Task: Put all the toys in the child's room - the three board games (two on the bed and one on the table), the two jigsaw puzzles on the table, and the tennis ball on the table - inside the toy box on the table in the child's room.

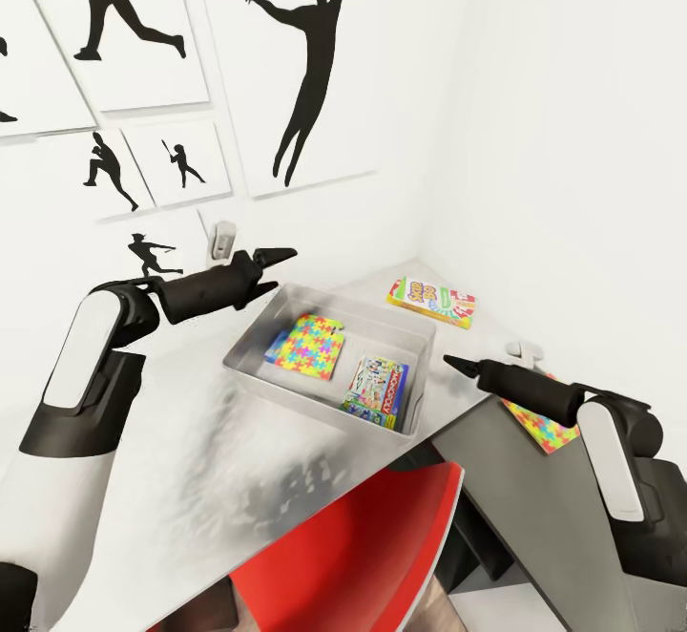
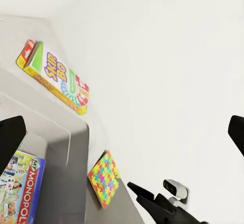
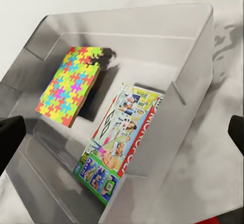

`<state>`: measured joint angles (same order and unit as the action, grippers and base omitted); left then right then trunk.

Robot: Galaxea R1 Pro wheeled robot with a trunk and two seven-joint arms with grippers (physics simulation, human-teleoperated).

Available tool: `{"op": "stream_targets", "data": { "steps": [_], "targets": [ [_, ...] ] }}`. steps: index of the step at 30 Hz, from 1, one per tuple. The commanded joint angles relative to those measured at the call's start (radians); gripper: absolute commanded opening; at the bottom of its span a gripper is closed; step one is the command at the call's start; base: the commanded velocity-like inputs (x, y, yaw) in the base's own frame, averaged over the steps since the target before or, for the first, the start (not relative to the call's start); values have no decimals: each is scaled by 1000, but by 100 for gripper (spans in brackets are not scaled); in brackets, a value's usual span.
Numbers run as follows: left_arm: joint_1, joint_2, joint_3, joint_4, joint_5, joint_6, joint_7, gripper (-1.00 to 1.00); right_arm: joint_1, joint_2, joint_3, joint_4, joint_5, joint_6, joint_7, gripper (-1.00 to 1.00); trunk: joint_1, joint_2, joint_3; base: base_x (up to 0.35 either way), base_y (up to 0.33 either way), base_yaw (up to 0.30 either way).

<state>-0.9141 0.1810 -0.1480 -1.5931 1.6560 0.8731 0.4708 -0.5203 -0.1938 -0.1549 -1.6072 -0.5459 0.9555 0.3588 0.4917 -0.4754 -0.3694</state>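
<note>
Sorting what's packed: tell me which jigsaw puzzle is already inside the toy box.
The jigsaw puzzle lying beside the Monopoly box is in the toy box. The other puzzle lies outside, on the lower dark top.

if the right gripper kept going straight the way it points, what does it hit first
Most likely the toy box: the right gripper aims into it, toward the Monopoly box inside. Depth is unclear.

Both arms raised forward, pincers empty.

The left arm bends at the elbow, its white upper segment rising and its black forearm reaching level toward the right; the left pincer (image 1: 274, 256) holds nothing, and its jaws stand apart in the left wrist view. The right arm's black forearm points up and to the left; the right pincer (image 1: 450, 362) tapers to a point, nothing held, fingertips (image 3: 11, 140) wide apart in the right wrist view.
</note>
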Motion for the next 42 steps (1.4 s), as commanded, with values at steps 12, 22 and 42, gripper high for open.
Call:
{"op": "stream_targets", "data": {
  "steps": [12,22,42],
  "targets": [
    [-46,37,-1,3,40,25,12,100,-28,3,-2,-3,4,17,-73,100,0,-2,-2,0,0,0],
    [-86,80,-22,7,49,66,38,100,-70,4,-2,-3,3,81,-96,100,0,-2,-2,0,0,0],
    [-156,271,-172,13,37,138,67,100,-159,23,4,-3,1,92,-301,100,0,-2,-2,0,0,0]
  ]
}}
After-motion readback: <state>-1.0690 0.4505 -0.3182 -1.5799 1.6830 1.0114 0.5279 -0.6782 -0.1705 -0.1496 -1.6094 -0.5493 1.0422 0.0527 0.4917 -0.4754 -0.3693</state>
